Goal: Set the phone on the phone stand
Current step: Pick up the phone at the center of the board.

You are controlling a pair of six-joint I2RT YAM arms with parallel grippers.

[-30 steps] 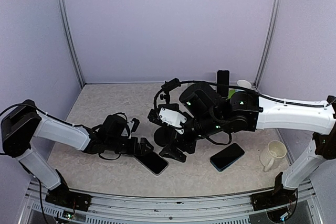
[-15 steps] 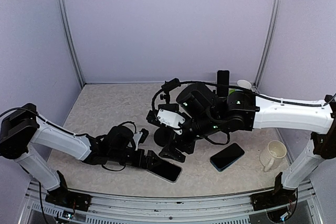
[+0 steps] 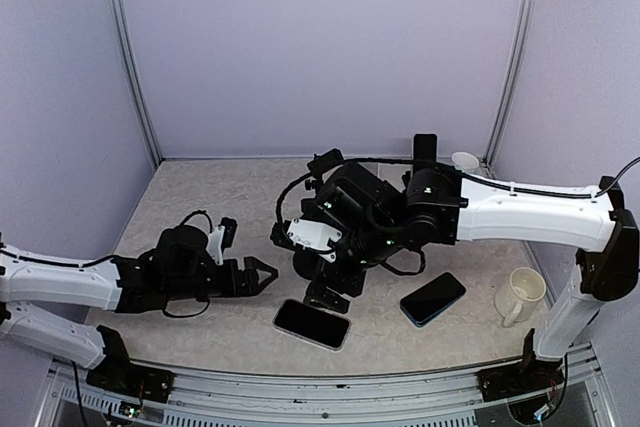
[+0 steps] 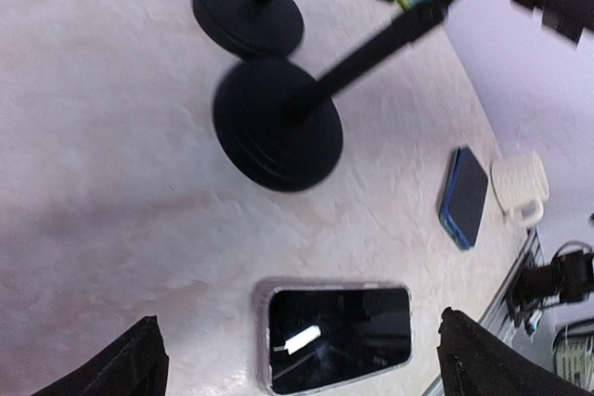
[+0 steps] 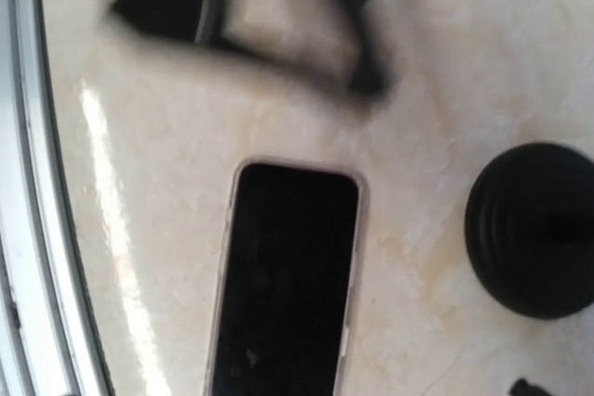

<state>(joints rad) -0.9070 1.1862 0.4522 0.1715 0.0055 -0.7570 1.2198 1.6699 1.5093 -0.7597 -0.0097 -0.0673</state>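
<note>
The phone, a dark-screened rectangle in a pale grey case [image 3: 312,324], lies flat and screen up on the beige marbled tabletop [image 3: 200,207], low in the middle of the top view, near the front rail. Nothing grips it.

The left gripper [image 3: 265,275] sits to the upper left of the phone in that view, low over the table and apart from it. Its jaws are spread wide and hold nothing. In the left wrist view its two black fingertips [image 4: 139,368] stand at the bottom corners of the frame, and the phone [image 4: 336,325] lies on the table ahead, in the gap between them, untouched.

The right gripper [image 3: 328,297] hangs just above the phone's upper edge in the top view. Its jaws are as wide as they go and nothing is in them. The right wrist view looks straight down on the phone [image 5: 288,275], which fills the lower middle of the frame; the fingers barely show there.

A black phone stand with a round disc base [image 4: 278,122] and a slanting stem stands beyond the phone, in the upper middle of the left wrist view. A second, similar black round base [image 4: 249,14] is just behind it. One such base [image 5: 534,229] shows at the right edge of the right wrist view, beside the phone but apart from it.

A blue-edged dark phone [image 3: 433,298] and a cream mug [image 3: 520,297] rest to the right.
</note>
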